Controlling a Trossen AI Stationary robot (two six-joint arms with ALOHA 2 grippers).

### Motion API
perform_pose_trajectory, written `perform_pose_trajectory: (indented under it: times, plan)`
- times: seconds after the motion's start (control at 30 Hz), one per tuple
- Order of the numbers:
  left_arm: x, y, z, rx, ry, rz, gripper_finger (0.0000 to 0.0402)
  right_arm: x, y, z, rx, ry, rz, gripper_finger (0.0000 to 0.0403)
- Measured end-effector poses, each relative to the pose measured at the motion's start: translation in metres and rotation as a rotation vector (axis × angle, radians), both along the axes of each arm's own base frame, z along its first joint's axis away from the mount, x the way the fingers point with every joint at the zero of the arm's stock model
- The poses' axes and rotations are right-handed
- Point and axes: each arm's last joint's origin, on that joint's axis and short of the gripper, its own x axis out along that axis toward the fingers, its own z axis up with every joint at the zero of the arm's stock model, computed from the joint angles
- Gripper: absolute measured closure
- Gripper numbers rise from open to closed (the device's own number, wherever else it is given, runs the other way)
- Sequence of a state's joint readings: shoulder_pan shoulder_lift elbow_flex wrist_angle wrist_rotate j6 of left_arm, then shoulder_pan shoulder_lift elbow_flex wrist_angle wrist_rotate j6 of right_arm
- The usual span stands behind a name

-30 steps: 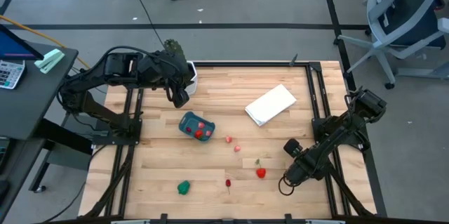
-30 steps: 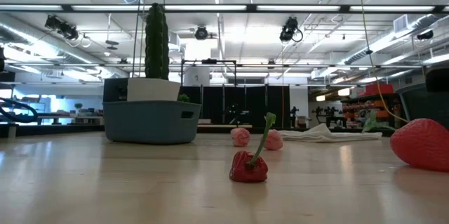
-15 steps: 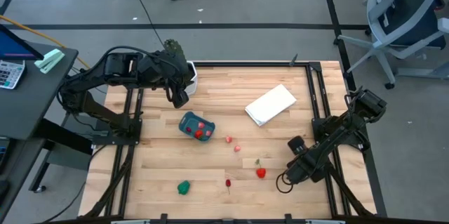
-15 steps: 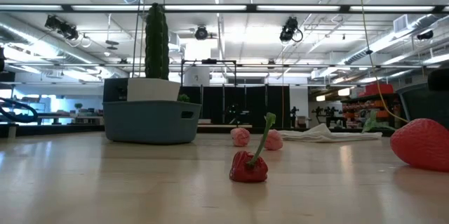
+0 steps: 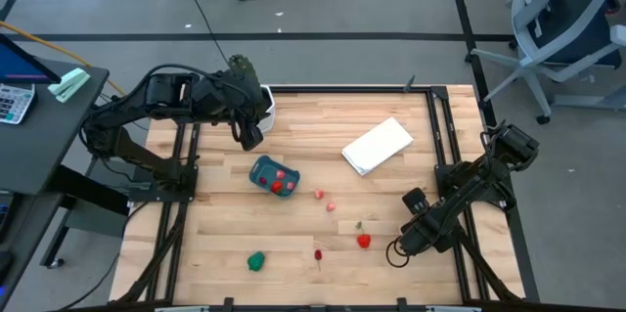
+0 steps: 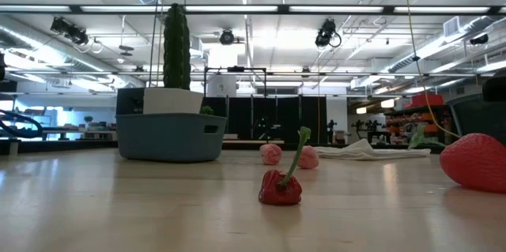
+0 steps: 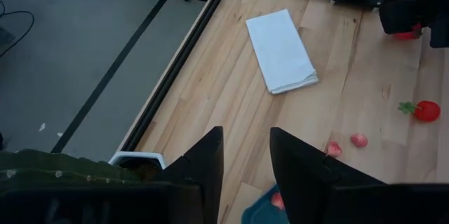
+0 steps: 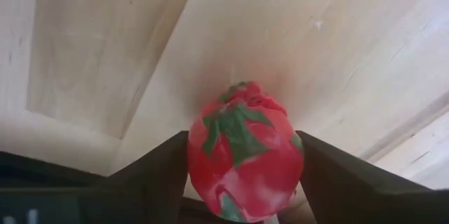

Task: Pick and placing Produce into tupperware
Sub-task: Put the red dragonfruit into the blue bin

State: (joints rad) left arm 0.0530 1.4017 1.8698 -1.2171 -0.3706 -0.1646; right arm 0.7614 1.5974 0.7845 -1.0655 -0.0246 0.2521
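Tupperware [image 5: 271,175] with 2 red pieces; 5 loose; right gripper [image 8: 242,182] clamped on strawberry [image 8: 243,150]; left gripper [image 7: 245,161] parted.

High cam: straight down, whole table [image 5: 293,146] in frame. Low cam: tabletop height, level, pepper [image 6: 282,182] close, room behind. Left wrist: high, angled down at white cloth [image 7: 281,50], also upper right in high. Right wrist: tight on strawberry [image 8: 242,150], near table.

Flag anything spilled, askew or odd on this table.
Nothing looks damaged or spilled. The white cloth lies askew to the table edges, and produce sits scattered outside the tupperware, as the task expects. The right gripper is clamped on a strawberry.
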Motion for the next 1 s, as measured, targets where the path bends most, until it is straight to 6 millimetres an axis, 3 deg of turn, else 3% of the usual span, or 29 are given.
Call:
perform_pose_trajectory:
  times: [0.27, 0.5, 0.63, 0.83, 1.0]
  plan:
    - [0.000, 0.000, 0.000, 0.000, 0.000, 0.000, 0.0277, 0.000, 0.000, 0.000, -0.001, -0.001, -0.004, 0.0190]
    - [0.000, 0.000, 0.000, 0.000, 0.000, 0.000, 0.0282, 0.001, -0.001, 0.001, -0.027, -0.022, -0.002, 0.0176]
    - [0.000, 0.000, 0.000, 0.000, -0.001, 0.000, 0.0279, 0.006, -0.001, 0.011, -0.081, -0.044, 0.027, 0.0176]
    - [0.000, 0.000, 0.000, 0.001, 0.000, -0.001, 0.0282, 0.028, -0.003, 0.033, -0.158, -0.156, 0.047, 0.0186]
    - [0.000, 0.000, 0.000, 0.003, 0.001, -0.002, 0.0283, 0.059, -0.012, 0.050, -0.268, -0.354, 0.137, 0.0179]
